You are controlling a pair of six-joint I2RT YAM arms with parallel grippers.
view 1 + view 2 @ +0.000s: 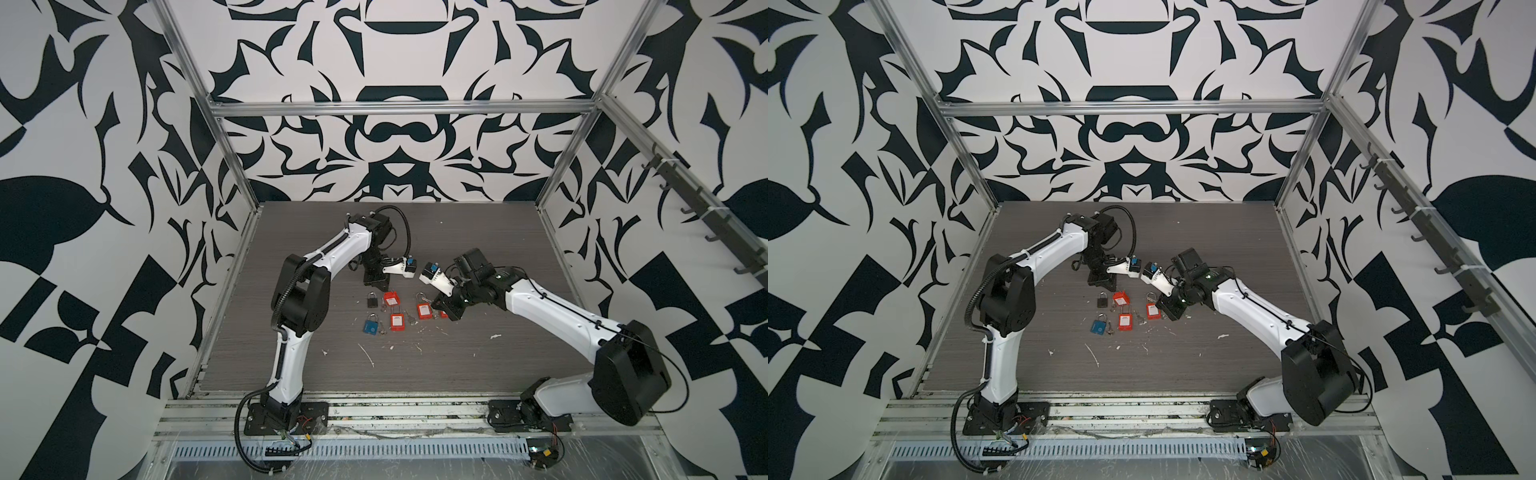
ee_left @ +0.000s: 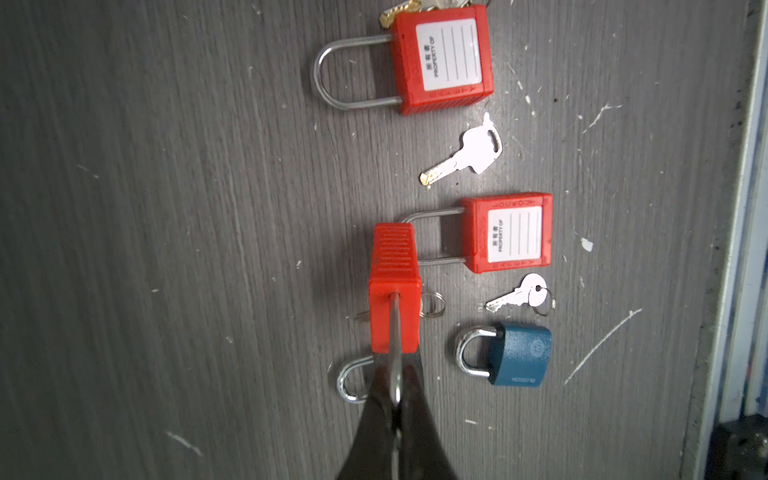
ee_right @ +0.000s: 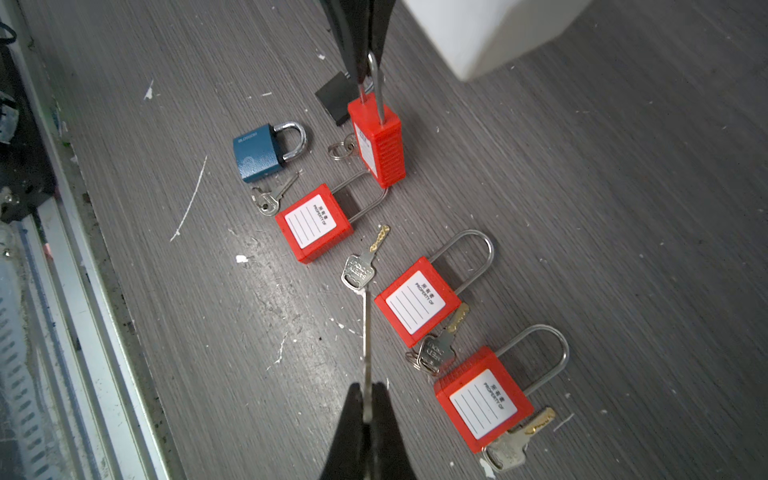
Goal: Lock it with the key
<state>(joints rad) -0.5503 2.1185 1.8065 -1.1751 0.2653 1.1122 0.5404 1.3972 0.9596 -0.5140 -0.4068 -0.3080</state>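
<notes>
Lock [image 3: 380, 145], red, stands upright near the middle of the table [image 3: 623, 208], shackle up; whether its base touches the wood I cannot tell. The left gripper [image 2: 397, 386] is clamped on that shackle from above, its fingers [image 3: 382, 20] pinched tight on the steel loop. A key ring [image 2: 432, 305] lies just beside the lock's base. The key [image 3: 365, 332] is apart from the lock, pinched edge-on in the closed right gripper [image 3: 368, 390], with its blade sticking out past the fingertips above the table. Under the blade's far end lies a loose key [image 3: 359, 266] with a brass tip. Between the two grippers three more red locks [image 3: 313, 228] lie flat in a row, labels up. The shackle of the one nearest the lock reaches to the lock's base. Keys [image 3: 436, 349] lie against the other two. A blue lock [image 3: 259, 153] lies flat beside the row with a small key [image 3: 270, 199] just by it. A black lock [image 3: 332, 102] lies in front of the left gripper. In both top views the grippers face each other over this cluster, with the lock [image 1: 390, 298] [image 1: 1121, 298] on its left side.
</notes>
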